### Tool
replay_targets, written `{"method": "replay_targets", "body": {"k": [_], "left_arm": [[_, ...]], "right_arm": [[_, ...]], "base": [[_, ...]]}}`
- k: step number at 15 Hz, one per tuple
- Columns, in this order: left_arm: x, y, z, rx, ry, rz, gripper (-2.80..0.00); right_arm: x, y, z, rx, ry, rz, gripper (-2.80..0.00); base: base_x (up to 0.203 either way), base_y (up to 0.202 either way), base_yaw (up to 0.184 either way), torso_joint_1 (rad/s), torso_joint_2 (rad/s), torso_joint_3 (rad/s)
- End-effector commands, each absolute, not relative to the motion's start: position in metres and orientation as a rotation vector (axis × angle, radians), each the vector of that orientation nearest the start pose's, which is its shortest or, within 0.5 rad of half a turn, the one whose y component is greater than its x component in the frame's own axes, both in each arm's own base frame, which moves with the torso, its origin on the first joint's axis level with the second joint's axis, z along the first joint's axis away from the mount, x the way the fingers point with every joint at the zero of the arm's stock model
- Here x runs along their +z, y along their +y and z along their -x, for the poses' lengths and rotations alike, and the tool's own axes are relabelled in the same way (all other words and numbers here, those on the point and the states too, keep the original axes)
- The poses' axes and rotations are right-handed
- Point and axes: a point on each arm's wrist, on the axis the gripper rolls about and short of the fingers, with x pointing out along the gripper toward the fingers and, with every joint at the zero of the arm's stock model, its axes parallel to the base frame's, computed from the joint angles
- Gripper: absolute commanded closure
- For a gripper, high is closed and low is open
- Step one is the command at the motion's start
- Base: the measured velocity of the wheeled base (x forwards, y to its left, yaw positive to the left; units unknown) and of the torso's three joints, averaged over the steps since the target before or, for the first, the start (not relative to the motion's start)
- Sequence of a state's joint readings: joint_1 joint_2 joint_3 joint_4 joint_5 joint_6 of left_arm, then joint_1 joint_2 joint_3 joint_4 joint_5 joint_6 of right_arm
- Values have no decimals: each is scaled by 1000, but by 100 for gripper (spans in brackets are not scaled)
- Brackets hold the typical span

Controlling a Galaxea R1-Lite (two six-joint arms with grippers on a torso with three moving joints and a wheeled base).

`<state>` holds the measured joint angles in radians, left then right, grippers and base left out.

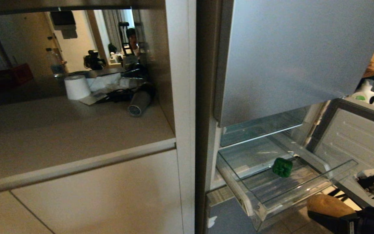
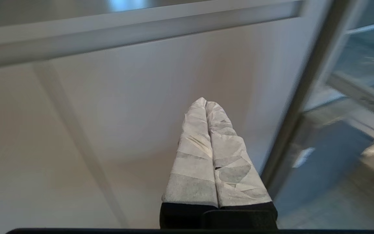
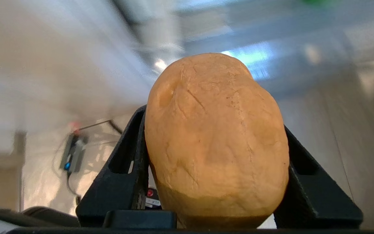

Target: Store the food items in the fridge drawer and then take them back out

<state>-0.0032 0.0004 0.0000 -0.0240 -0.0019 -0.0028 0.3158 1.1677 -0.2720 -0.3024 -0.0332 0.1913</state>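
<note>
Potato (image 3: 216, 143), tan-brown and oval, sits clamped between the two black fingers of the right end effector (image 3: 216, 162), which grip it from either side about half spread. In the head view the potato (image 1: 328, 205) hangs low and just in front of the fridge drawer (image 1: 323, 183), off the drawer's front corner and not yet over it. The drawer is a shallow clear plastic tray, pulled out from the bottom of a silver-grey fridge (image 1: 291, 58) whose lower door (image 1: 352, 136) stands open beyond it. A green bell pepper (image 1: 282, 167) already lies on the drawer floor, toward the back of the tray.

By the look of it, the storing half of the task is in hand: one food item is in the drawer and the second is being carried toward it. The next move likely calls for lifting the potato over the drawer's thick front lip, setting it down on the ridged floor in front of the pepper with some room between them, then spreading the fingers to let go. A rounded potato could roll on release, so a low, gentle set-down seems wise.

The left end effector (image 2: 206, 104) is parked in front of the beige cabinet door (image 2: 109, 113) left of the fridge, its taped fingers pressed together and holding nothing.
</note>
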Motion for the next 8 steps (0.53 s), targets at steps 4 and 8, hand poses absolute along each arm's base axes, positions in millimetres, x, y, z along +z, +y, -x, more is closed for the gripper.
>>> {"method": "replay_targets", "body": {"k": [4, 8], "left_arm": [[75, 0, 22, -5, -14, 3, 0], [75, 0, 22, -6, -14, 3, 0]], "right_arm": [[123, 49, -161, 205, 594, -84, 0], [125, 59, -199, 199, 586, -83, 0]], "base": [[-1, 4, -62, 2, 1, 1], [0, 0, 0, 0, 0, 0]]}}
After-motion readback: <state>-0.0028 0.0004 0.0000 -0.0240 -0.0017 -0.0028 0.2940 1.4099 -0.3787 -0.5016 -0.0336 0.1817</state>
